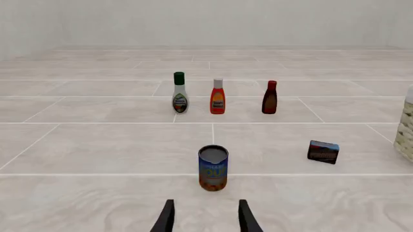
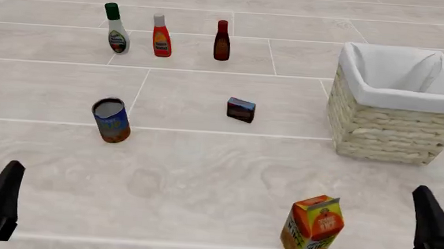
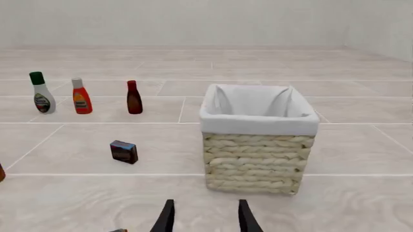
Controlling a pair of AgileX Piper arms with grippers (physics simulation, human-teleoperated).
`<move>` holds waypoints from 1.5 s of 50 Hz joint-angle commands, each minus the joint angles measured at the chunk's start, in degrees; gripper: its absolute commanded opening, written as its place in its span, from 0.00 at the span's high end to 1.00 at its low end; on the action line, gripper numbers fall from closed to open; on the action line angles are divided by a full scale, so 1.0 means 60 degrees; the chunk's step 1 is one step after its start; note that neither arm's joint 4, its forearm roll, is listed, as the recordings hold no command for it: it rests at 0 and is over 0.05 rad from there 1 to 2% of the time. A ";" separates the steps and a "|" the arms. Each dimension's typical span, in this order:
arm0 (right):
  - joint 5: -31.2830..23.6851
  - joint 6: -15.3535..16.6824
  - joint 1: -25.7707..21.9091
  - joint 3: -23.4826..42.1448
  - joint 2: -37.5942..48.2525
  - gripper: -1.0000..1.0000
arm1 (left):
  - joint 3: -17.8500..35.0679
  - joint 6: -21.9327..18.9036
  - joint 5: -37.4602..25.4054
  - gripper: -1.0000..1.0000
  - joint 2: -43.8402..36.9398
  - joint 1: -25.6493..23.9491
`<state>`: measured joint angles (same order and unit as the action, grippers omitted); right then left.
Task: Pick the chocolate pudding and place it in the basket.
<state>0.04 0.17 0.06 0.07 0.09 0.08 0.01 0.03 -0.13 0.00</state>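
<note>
**Pudding untouched, both arms parked at the near edge**

The chocolate pudding (image 2: 241, 109) stands on the table near the middle of the front view, a small dark box with its label facing the arms. Nothing touches it. The basket (image 2: 391, 132) sits at about 3 o'clock from it, well apart, with its white lining folded over the rim and no object visible inside. By my reading the task has not begun: reach, grasp, carry and release all remain.

Outward from the pudding, a can (image 2: 111, 120) stands at roughly 8 o'clock. Three bottles line up at the far side: the dark brown sauce bottle (image 2: 222, 40) at about 12 o'clock, a red bottle (image 2: 162, 36) and a green-capped white bottle (image 2: 116, 28) between 10 and 11 o'clock. An orange juice carton (image 2: 313, 229) stands, a little tilted, at about 5 o'clock, near the right arm.

The left gripper (image 1: 206, 215) and the right gripper (image 3: 206, 215) each show two dark fingers spread apart with bare table between them; both are released and carry nothing. In the front view both sit at the bottom corners, well apart from the pudding.

The basket floor is hidden behind its near wall in the front view. The labels are too small to read. The arms themselves are cut off by the frame edges.
</note>
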 commanded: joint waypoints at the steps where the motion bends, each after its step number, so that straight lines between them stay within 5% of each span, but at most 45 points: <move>1: 0.0003 0.0233 0.0055 0.0029 0.0041 0.00 | 0.0028 -0.0002 0.0013 0.00 -0.0047 -0.0003; 7: 0.0462 0.0522 0.0262 0.0001 0.0633 0.00 | 0.0028 0.0002 0.0012 0.00 -0.0048 -0.0001; 19: 0.1462 0.0392 -0.0387 0.0062 0.1910 0.00 | 0.0028 0.0002 0.0013 0.00 -0.0048 0.0002; 44: 0.4229 -0.0026 -0.0493 0.1159 0.6082 0.00 | 0.0028 0.0003 0.0013 0.00 -0.0047 0.0001; 75: 0.4828 -0.0541 -0.1350 0.3353 0.9290 0.00 | 0.0028 0.0000 0.0013 0.00 -0.0048 0.0002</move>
<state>28.57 -2.70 -6.17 15.98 50.62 0.25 0.02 0.11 -0.42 0.00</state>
